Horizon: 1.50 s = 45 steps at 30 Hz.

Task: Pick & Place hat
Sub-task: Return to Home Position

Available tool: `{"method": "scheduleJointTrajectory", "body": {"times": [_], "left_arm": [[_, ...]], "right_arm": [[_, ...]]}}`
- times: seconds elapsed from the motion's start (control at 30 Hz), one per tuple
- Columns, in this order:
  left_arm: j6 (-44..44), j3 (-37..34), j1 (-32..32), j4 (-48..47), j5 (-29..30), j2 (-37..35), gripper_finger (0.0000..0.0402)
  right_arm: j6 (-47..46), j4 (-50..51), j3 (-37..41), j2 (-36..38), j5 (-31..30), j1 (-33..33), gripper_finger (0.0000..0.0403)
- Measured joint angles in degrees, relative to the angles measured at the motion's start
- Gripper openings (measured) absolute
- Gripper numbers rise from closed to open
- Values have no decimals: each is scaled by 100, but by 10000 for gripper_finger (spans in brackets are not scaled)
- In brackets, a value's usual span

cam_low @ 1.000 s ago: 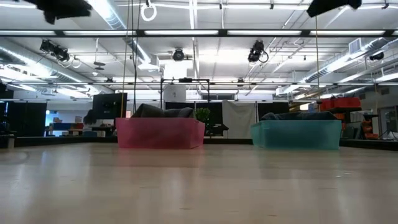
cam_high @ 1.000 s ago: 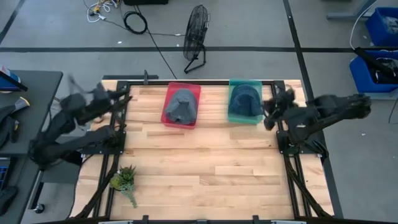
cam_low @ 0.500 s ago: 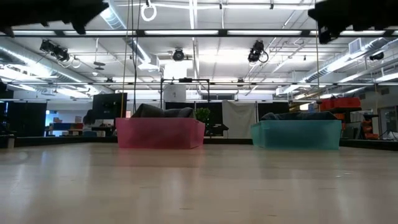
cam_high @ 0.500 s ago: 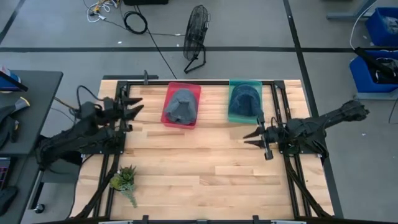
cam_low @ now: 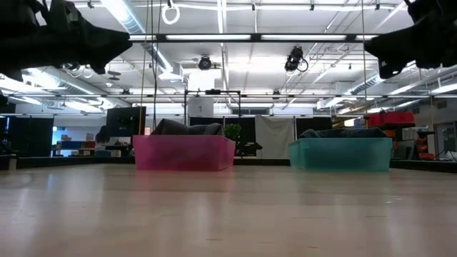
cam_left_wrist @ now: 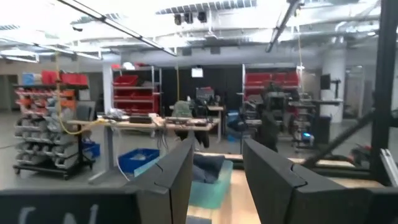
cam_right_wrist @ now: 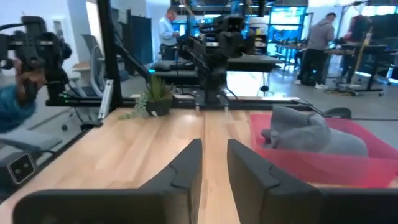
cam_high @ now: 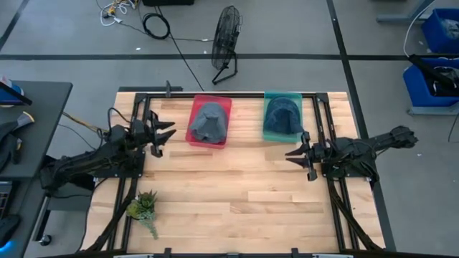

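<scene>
the wooden surface [cam_high: 229, 190] carried a black rail frame [cam_high: 133, 172] down each side. a dark side desk [cam_high: 32, 107] stood off its left edge, and a floor fan [cam_high: 226, 39] stood on the gray floor beyond the far edge.

the left arm [cam_high: 86, 161] reached across the left rail, well above the surface. its fingers [cam_high: 165, 136] pointed inward near the far left part of the surface, just beside the red bin and not touching it. in the left wrist view the two fingers [cam_left_wrist: 174, 180] stood apart with a clear gap and held nothing. the right arm [cam_high: 366, 147] lay across the right rail, and its fingers [cam_high: 292, 154] pointed inward just in front of the teal bin. in the right wrist view those fingers [cam_right_wrist: 186, 171] were parted by a narrow gap and held nothing. in the low view both arms showed as dark shapes in the top corners, above the surface.

the red bin [cam_high: 209, 122] and the teal bin [cam_high: 282, 117] sat side by side at the far edge, a little apart. the gray cap [cam_high: 209, 120] lay in the red bin, rising over its rim in the low view. the blue cap [cam_high: 282, 113] lay in the teal bin.

a small potted plant [cam_high: 143, 208] lay near the front left corner, just beside the left rail and well apart from both bins. people [cam_right_wrist: 317, 40] stood among benches in the room behind.
</scene>
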<state>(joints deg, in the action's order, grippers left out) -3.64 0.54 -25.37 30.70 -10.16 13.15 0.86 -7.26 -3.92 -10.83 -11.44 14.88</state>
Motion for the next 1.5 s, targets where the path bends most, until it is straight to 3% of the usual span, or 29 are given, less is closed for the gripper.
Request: {"method": "scheduleJointTrajectory", "body": {"times": [0.3, 0.47, 0.9, 1.3, 1.5], "left_arm": [[-50, -1, -1, -757, -28, -2, 144], [-132, -1, -1, -928, -26, -3, 144], [-125, -1, 31, -919, -21, -4, 144], [-110, -3, 1217, -869, -15, -273, 145], [-111, -3, 1473, -876, -13, -646, 145]], "right_arm": [[-176, 464, 312, 748, -248, -255, 80], [135, 452, 304, 787, -330, -333, 80], [-133, 450, 304, 787, -311, -333, 80], [-140, 452, 304, 785, -308, -333, 80], [-141, 452, 301, 785, -307, -333, 80]]}}
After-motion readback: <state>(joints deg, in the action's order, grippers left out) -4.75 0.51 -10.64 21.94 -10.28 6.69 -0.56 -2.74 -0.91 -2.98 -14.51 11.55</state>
